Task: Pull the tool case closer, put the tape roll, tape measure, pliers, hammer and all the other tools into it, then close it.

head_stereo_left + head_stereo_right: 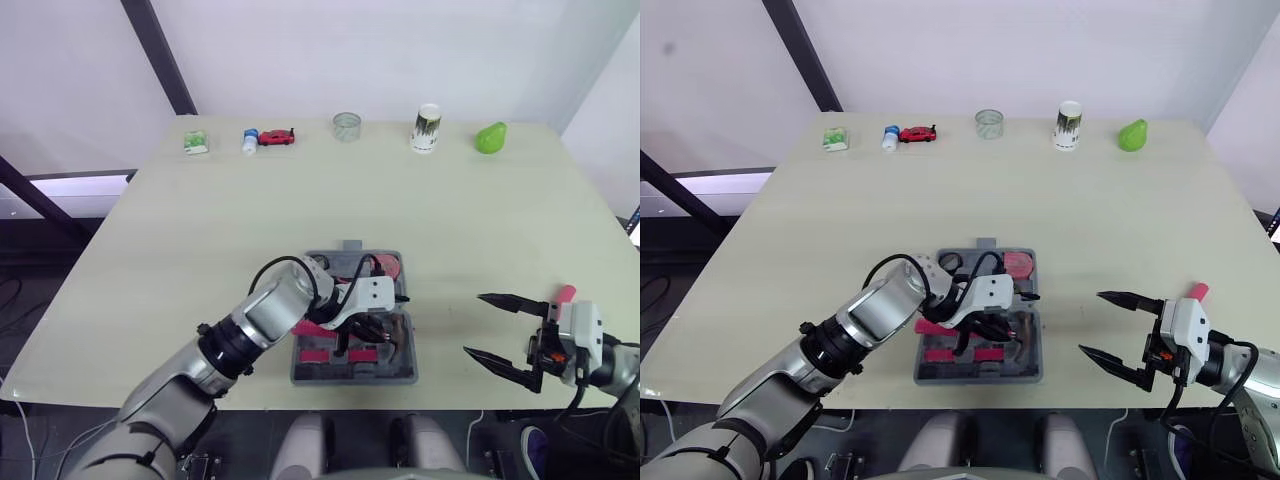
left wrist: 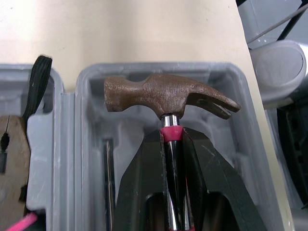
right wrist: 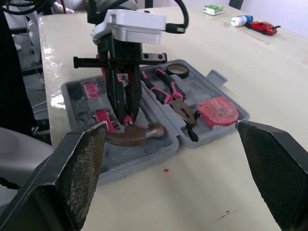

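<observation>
Left pincer (image 2: 172, 132) is clamping hammer (image 2: 159, 94) inside tool case (image 1: 350, 378); right pincer (image 1: 475, 324) is hanging spread apart. Pliers (image 3: 175, 98), tape measure (image 3: 216, 109) stowed; closing pending.

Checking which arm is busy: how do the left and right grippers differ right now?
The left gripper has its fingers shut on the hammer just below its head; the right gripper has its fingers spread wide, holding nothing. The left gripper reaches into the open tool case; the right gripper is beside the case, over the table. Both have two black fingers.
</observation>
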Controlling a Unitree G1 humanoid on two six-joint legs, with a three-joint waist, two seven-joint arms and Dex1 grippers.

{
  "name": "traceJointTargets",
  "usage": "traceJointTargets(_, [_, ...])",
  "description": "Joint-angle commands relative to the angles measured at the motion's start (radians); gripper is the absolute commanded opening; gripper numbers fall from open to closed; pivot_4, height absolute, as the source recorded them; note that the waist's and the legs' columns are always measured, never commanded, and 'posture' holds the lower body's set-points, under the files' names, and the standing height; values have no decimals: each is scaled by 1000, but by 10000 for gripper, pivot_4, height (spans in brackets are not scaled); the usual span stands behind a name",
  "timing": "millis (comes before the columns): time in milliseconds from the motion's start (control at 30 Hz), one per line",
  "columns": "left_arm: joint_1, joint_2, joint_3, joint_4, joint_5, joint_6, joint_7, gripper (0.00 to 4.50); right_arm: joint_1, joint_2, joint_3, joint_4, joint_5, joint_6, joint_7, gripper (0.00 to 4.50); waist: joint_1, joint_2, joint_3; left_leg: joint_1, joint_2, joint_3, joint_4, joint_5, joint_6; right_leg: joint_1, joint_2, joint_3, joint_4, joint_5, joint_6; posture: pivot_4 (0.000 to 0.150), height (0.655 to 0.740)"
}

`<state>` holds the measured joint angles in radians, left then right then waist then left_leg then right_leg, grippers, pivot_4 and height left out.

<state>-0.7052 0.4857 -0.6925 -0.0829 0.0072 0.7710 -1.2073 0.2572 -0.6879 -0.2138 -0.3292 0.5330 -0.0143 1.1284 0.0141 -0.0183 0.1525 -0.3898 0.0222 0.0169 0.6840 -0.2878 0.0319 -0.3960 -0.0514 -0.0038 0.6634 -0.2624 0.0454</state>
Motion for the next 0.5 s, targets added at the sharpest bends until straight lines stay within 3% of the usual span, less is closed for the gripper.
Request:
traceJointTargets(33, [-44,-31,-28,3,0,50,-5,661,3,3,-23,-31,-1,-30,-8,45000,0,0,0,0,0,0,0,0,0,0,0,0,0,0,0,1500,7400])
traceJointTargets(500, [-88,-43,-101,55,16,82,-23,661,41,2,-37,-39,5,-47,-13,45000,0,0,0,-1,0,0,0,0,0,0,0,0,0,0,0,1500,7400])
